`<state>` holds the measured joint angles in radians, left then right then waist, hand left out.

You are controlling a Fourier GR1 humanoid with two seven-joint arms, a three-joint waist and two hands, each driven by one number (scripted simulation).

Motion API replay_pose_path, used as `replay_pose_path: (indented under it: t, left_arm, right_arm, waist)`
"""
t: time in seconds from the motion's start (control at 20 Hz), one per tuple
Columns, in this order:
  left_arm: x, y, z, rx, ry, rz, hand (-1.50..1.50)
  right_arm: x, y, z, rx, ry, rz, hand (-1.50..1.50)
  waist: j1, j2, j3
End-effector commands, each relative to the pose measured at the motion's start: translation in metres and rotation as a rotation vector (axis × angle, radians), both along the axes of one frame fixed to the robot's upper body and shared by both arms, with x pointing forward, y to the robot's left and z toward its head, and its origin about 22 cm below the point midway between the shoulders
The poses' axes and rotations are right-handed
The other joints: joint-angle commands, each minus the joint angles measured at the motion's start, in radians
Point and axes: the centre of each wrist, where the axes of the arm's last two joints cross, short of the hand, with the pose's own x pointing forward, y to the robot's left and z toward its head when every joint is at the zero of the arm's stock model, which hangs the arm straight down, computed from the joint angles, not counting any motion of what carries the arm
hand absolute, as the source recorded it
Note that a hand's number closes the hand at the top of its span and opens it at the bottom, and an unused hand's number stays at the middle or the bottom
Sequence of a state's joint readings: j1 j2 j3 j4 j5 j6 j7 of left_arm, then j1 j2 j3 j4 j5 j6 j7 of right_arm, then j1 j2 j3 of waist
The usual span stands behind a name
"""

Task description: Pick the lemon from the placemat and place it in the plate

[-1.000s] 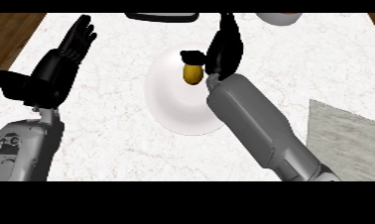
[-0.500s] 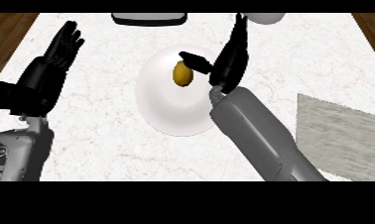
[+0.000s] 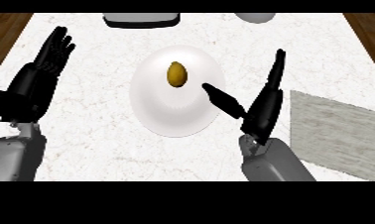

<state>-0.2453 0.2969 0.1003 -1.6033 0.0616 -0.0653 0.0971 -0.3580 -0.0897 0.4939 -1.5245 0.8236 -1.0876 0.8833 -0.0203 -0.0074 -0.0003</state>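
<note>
The lemon point(image 3: 176, 74) lay in the plate point(image 3: 170, 117), near its top, untouched. The right hand point(image 3: 262, 110) stood at the plate's right rim, fingers straight, thumb spread, holding nothing. The left hand point(image 3: 38, 80) rested open at left. Placing judged done.

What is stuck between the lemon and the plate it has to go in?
Nothing is. The lemon lies on the white plate, toward its far side. The right hand is open beside the plate's right edge, not touching the lemon, with only bare plate between them.
</note>
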Motion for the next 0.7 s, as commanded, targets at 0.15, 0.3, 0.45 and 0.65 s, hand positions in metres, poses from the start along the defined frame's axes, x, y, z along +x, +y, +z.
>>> replay_pose_path:
  t: [0.15, 0.3, 0.45, 0.65]
  left_arm:
    - [0.017, -0.005, 0.003, 0.002, -0.008, 0.002, 0.0]
    - [-0.014, -0.019, 0.01, -0.007, -0.008, -0.012, 0.0]
    - [-0.002, -0.003, 0.015, -0.009, -0.013, -0.002, 0.0]
    - [-0.002, 0.011, 0.008, -0.004, -0.013, -0.001, 0.0]
  right_arm:
    - [-0.081, -0.049, -0.005, -0.023, 0.025, -0.007, -1.5]
    - [-0.09, -0.063, -0.013, -0.032, 0.035, -0.028, -1.5]
    - [-0.12, -0.076, -0.003, -0.032, 0.036, -0.003, -1.5]
    - [-0.136, -0.092, -0.001, -0.097, 0.019, -0.055, -1.5]
  waist:
    - [0.001, 0.006, 0.0]
    - [0.019, 0.005, 0.001]
    - [0.013, 0.006, 0.001]
    - [0.013, 0.006, 0.0]
